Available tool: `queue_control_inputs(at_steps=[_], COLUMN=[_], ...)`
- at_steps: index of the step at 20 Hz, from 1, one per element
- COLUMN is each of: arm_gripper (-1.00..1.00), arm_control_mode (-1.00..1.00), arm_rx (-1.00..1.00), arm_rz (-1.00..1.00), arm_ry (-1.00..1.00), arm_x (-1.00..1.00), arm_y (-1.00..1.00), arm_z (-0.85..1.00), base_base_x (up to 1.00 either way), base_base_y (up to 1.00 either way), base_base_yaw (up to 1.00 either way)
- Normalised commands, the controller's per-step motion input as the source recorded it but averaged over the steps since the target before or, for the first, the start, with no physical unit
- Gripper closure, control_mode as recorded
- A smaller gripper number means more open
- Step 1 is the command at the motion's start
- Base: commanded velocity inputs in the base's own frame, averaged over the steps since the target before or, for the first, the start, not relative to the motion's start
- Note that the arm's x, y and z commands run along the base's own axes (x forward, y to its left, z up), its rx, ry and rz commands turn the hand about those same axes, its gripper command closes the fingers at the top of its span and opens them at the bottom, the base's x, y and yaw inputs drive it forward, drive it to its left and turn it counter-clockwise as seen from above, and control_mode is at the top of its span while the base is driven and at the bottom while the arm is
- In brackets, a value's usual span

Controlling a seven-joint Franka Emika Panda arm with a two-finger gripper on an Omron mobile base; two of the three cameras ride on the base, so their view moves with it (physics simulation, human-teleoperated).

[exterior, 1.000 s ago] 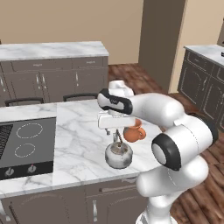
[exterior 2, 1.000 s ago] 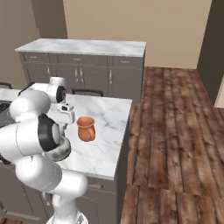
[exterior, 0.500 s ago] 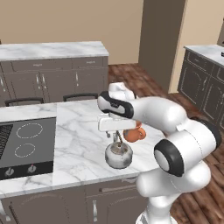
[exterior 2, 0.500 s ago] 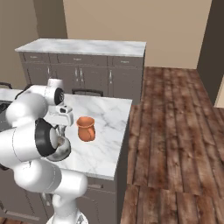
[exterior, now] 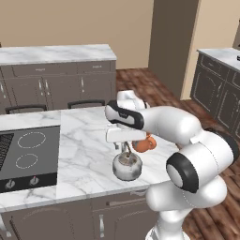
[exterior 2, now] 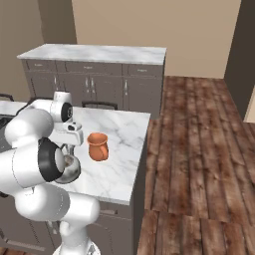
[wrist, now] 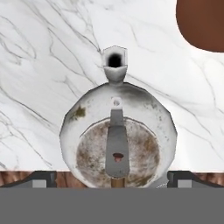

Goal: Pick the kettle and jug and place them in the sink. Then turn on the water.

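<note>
The silver kettle (exterior: 127,167) stands on the white marble island (exterior: 84,140) near its front edge. In the hand view I look straight down on the kettle (wrist: 118,140), its spout pointing away and its arched handle running down the middle. My gripper (exterior: 123,146) hangs open just above the kettle, one fingertip (wrist: 43,178) on each side of its handle, touching nothing. The terracotta jug (exterior: 143,143) stands upright just right of the hand. From the right, the jug (exterior 2: 98,146) is in the open, while the kettle (exterior 2: 70,169) is partly hidden behind my arm. The sink and water are out of view.
A black cooktop (exterior: 23,157) takes up the island's left part. The island ends just right of the jug (exterior 2: 142,149), with wooden floor (exterior 2: 199,149) beyond. A grey cabinet run with a marble top (exterior: 56,54) stands at the back wall.
The hand has come down and slightly nearer, so it now sits right over the kettle's handle. The jaws have stayed open. Kettle and jug have not moved.
</note>
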Motion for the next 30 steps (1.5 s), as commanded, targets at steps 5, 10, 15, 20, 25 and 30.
queue_control_inputs(at_steps=[5, 10, 15, 20, 25, 30], arm_gripper=[-1.0, -1.0, 1.0, 1.0, 1.0, 1.0], arm_control_mode=[-1.0, -1.0, -1.0, -1.0, -1.0, -1.0], arm_rx=[0.0, 0.0, 0.0, 0.0, 0.0, 0.0], arm_rz=[0.0, 0.0, 0.0, 0.0, 0.0, 0.0], arm_ry=[-0.01, 0.0, 0.0, 0.0, 0.0, 0.0], arm_x=[-0.03, -0.01, 0.0, 0.0, 0.0, 0.0], arm_y=[0.01, 0.0, 0.0, 0.0, 0.0, 0.0], arm_z=[-0.02, 0.0, 0.0, 0.0, 0.0, 0.0], base_base_x=[0.0, 0.0, 0.0, 0.0, 0.0, 0.0], base_base_y=[0.0, 0.0, 0.0, 0.0, 0.0, 0.0], base_base_yaw=[0.0, 0.0, 0.0, 0.0, 0.0, 0.0])
